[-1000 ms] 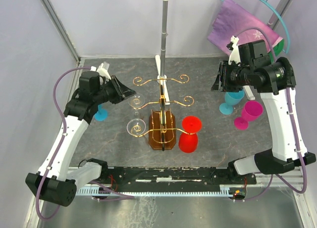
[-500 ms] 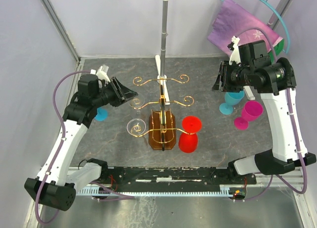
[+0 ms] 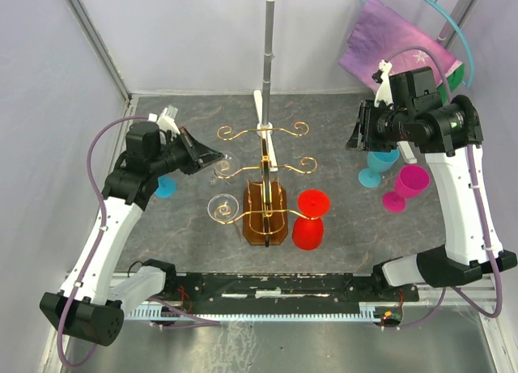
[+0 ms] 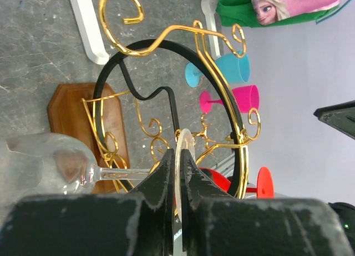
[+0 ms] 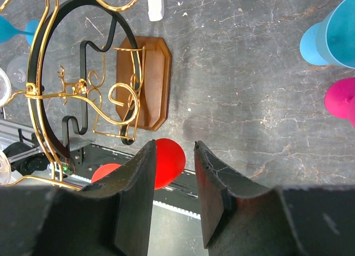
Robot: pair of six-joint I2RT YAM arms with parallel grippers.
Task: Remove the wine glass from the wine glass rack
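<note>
The wine glass rack (image 3: 266,167) is a gold wire stand on an amber base, in the middle of the table. It also shows in the left wrist view (image 4: 217,85) and the right wrist view (image 5: 42,95). My left gripper (image 3: 215,157) is at the rack's left side, shut on the round foot of a clear wine glass (image 3: 223,166). In the left wrist view the foot (image 4: 183,147) sits edge-on between my fingers, and the stem runs left to the bowl (image 4: 50,167). My right gripper (image 3: 356,136) is open and empty, high over the right side of the table.
A second clear glass (image 3: 220,207) hangs at the rack's front left. A red glass (image 3: 310,219) hangs at its front right. A blue glass (image 3: 377,166) and a magenta glass (image 3: 407,187) stand at the right, and a small blue glass (image 3: 165,186) at the left. A grey pole (image 3: 267,57) rises behind.
My left gripper has shifted slightly and turned a little, and has closed on the clear glass's foot. The right arm has not moved.
</note>
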